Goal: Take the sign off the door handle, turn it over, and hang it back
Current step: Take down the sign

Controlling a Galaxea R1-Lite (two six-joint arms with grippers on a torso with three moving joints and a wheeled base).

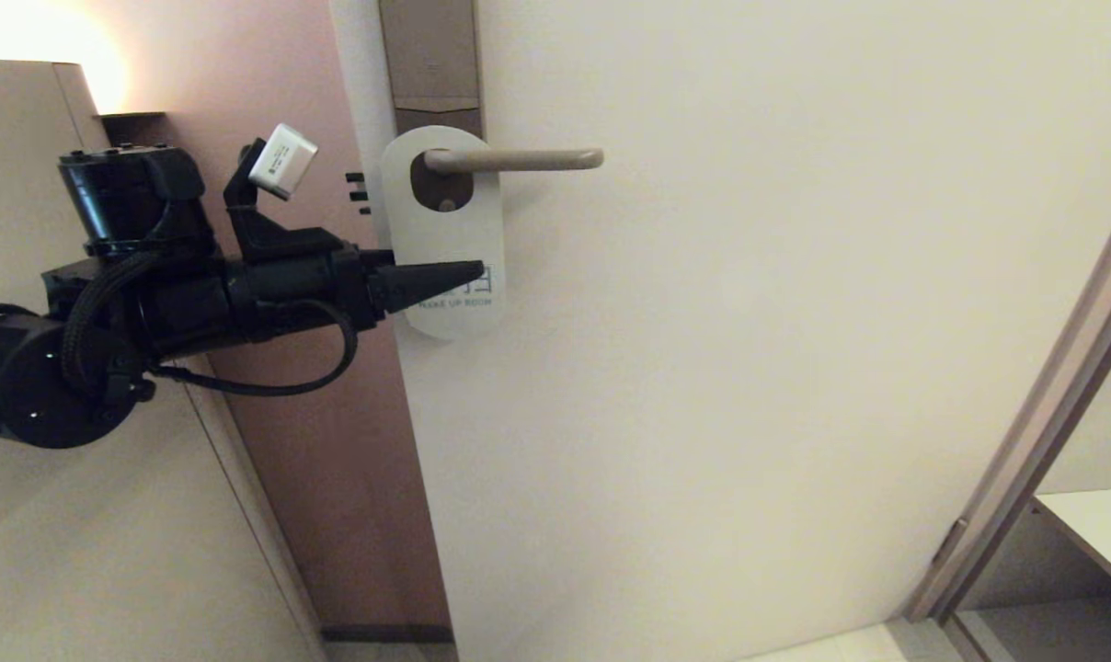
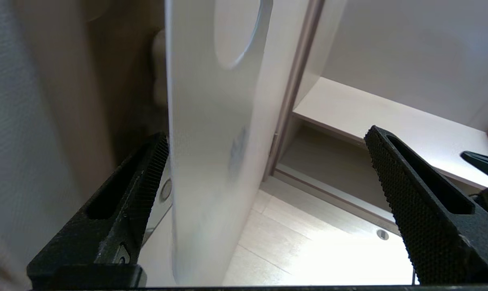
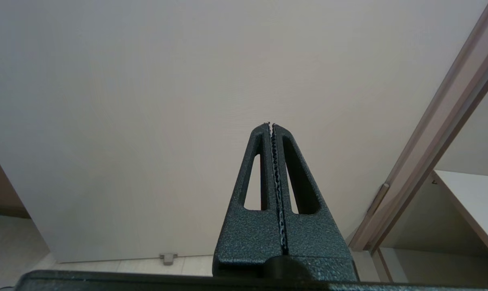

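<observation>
The sign (image 1: 445,239) hangs by its oval hole on the door handle (image 1: 519,160), white face out with grey "MAKE UP ROOM" lettering. The handle is a beige horizontal lever on a brown backplate (image 1: 431,64). My left gripper (image 1: 477,269) reaches in from the left at the sign's lower part. In the left wrist view it (image 2: 267,135) is open and straddles the sign (image 2: 203,141) edge-on. One finger (image 2: 139,194) is close beside the card, the other (image 2: 413,194) far off. My right gripper (image 3: 271,124) is shut and empty, facing the door, out of the head view.
The pale door (image 1: 749,368) fills the middle. A brown-pink wall (image 1: 316,414) and a beige panel (image 1: 105,552) lie behind my left arm. A door frame (image 1: 1043,432) and a white shelf (image 1: 1098,533) stand at the right. A small door stop (image 3: 168,257) sits on the floor.
</observation>
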